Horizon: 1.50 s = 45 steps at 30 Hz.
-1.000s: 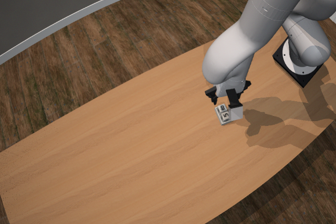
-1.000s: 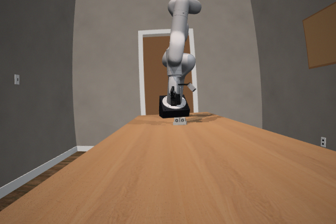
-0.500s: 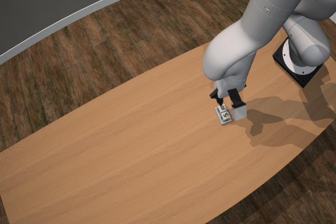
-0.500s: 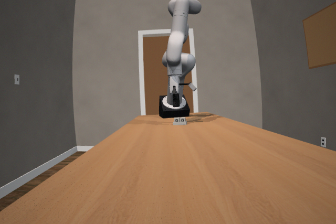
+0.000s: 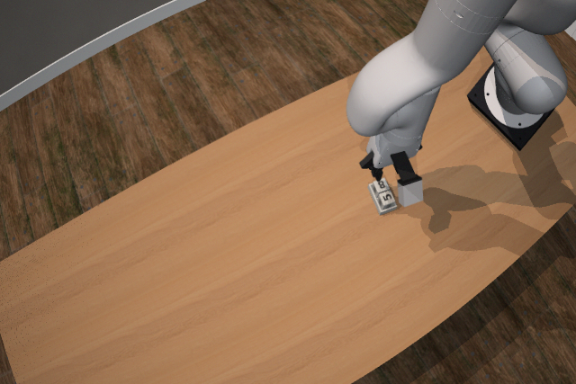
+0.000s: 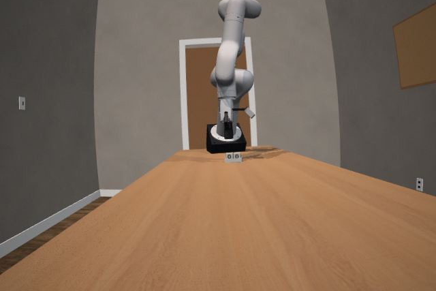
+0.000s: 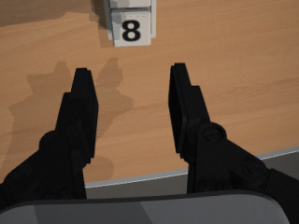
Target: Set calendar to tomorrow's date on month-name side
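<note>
The light tray (image 5: 373, 196) (image 6: 233, 160) (image 7: 153, 29) stands flat on the table and holds two white cubes side by side. One cube (image 5: 381, 184) (image 6: 229, 156) (image 7: 131, 31) shows an 8 on top, the other cube (image 5: 386, 198) (image 6: 236, 156) a 5 on top. In the exterior view both show a 0 on the facing side. No month name is legible. My gripper (image 5: 377, 177) (image 6: 228, 137) (image 7: 132, 84) is partly open with nothing between its fingers. It is above the table near the 8 cube's end of the tray. The wrist view cuts off the 5 cube.
The grey box on a black bracket sticks out from the wrist beside the tray. The arm's black base (image 5: 519, 138) (image 6: 225, 146) stands on the table behind the tray. The arm casts shadows across the wood.
</note>
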### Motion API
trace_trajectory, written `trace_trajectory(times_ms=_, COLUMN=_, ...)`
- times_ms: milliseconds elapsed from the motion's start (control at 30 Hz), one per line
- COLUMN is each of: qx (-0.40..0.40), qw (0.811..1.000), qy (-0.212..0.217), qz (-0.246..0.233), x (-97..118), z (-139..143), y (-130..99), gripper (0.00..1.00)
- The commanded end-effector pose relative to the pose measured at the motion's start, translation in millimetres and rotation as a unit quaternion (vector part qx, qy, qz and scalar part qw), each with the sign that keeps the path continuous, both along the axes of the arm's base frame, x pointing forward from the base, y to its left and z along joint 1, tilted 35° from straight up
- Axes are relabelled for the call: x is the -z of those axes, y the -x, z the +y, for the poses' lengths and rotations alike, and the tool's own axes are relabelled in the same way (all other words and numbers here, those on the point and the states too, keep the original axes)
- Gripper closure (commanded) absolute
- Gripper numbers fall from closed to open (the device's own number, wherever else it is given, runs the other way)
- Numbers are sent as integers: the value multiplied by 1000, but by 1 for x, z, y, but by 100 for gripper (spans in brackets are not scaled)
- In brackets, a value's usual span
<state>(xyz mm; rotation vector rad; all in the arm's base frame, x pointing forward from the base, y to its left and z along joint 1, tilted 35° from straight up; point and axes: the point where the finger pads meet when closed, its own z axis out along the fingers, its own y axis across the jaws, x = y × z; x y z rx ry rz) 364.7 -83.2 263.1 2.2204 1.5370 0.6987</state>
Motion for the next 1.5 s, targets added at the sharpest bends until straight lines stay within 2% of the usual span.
trace_trajectory(times_ms=0, qx=0, qw=1000, qy=0, qz=-1, x=-1, z=0, y=0, gripper=53)
trace_trajectory(times_ms=767, qx=0, qw=1000, qy=0, qz=-1, x=2, z=0, y=-2, gripper=53)
trace_trajectory(times_ms=1467, qx=0, qw=1000, qy=0, qz=-1, x=20, z=0, y=-15, gripper=53)
